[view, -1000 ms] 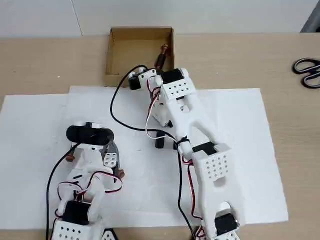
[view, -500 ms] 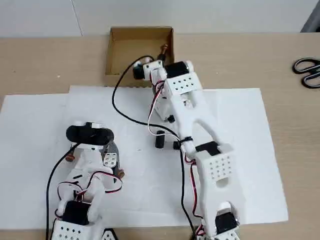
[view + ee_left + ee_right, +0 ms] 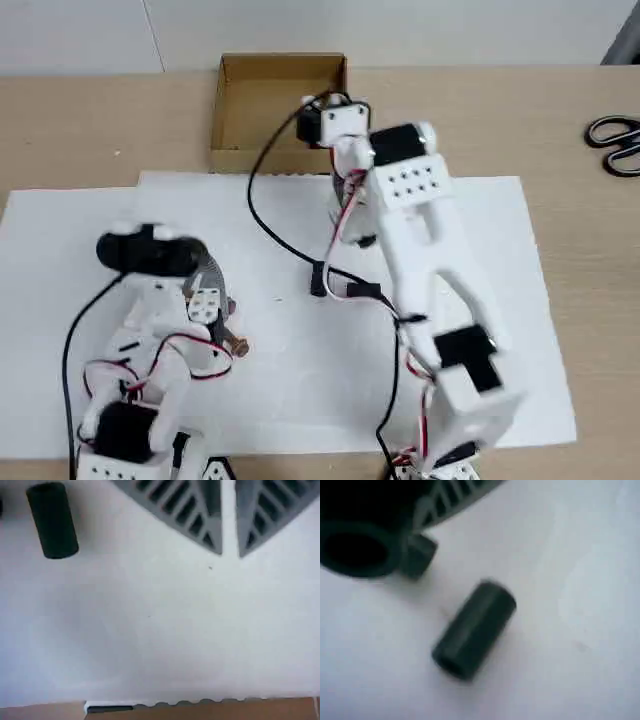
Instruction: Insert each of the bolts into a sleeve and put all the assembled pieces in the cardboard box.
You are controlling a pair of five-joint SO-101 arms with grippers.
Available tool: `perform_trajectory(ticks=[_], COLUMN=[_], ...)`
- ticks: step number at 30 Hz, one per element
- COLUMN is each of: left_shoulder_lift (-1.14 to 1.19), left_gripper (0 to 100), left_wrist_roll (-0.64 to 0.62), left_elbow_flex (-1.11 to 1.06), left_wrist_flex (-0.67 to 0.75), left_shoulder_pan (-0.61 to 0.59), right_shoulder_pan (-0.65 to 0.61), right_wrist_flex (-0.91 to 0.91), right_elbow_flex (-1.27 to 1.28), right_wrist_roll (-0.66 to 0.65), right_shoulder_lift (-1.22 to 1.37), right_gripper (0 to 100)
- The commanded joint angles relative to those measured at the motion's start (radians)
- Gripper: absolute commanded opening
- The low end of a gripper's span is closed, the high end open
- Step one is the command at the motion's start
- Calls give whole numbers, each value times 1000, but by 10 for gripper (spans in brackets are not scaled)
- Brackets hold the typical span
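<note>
The cardboard box [image 3: 262,100] stands at the back of the table. My right arm's wrist [image 3: 345,125] hangs at the box's front right corner. My right gripper [image 3: 395,527] looks shut on a black sleeve [image 3: 357,550], whose open end faces the camera beside a grey finger [image 3: 455,500]. A second black sleeve [image 3: 472,630] lies on the white paper [image 3: 480,250] below it, mid-sheet [image 3: 318,278]. My left gripper [image 3: 229,550] hovers over the paper, its jaws a thin gap apart with nothing between them, and a sleeve [image 3: 51,520] lies off to one side. A brown bolt [image 3: 238,347] lies beside the left arm.
Scissors [image 3: 615,140] lie at the table's right edge. Black cables [image 3: 265,215] trail across the paper between the arms. Bare paper [image 3: 60,240] stretches left of the left arm.
The right arm has risen and swung right; its wrist now covers the assembled piece that leaned in the box's right corner. The left arm's head has shifted left and toward the back.
</note>
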State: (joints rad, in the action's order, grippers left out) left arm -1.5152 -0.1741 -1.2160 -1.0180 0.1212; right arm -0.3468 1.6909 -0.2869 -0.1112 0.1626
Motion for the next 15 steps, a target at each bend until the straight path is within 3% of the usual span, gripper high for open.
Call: perform_trajectory(ticks=[1, 10, 15], left_shoulder_lift=[164, 520, 655], left_gripper=[6, 6, 6], left_wrist_roll=[2, 26, 261], left_elbow_flex=[180, 472, 570], left_wrist_flex=[-3, -109, -207], left_shoulder_pan=[-6, 2, 2], right_shoulder_pan=[39, 236, 352], right_wrist_flex=[4, 2, -15], right_elbow_flex=[130, 439, 592], right_wrist_roll=[12, 6, 2], right_shoulder_lift=[-166, -394, -521], right_gripper=[3, 3, 3])
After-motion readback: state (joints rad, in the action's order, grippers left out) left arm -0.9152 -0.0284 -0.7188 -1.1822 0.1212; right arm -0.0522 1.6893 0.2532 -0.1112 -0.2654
